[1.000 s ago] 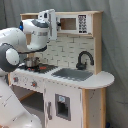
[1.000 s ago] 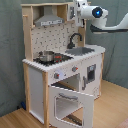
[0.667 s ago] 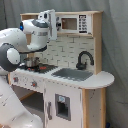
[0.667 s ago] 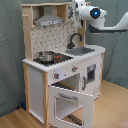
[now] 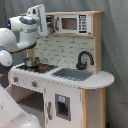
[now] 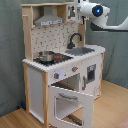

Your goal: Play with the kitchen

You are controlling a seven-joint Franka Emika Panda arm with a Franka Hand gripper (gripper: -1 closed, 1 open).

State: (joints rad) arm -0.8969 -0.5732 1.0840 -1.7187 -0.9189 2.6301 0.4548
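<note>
The kitchen is a tall toy unit of white and light wood. A metal pot stands on its stove, with the black faucet and the sink beside it. In the second exterior view the grey hood shows, and the windowed oven door hangs open, swung out sideways. My gripper hovers at the level of the top shelf, in front of the upper cabinet, touching nothing that I can see.
A microwave panel sits in the upper cabinet. The white arm fills the first exterior view's left and covers the hood there. A grey curtain hangs behind the kitchen. Wooden floor lies in front.
</note>
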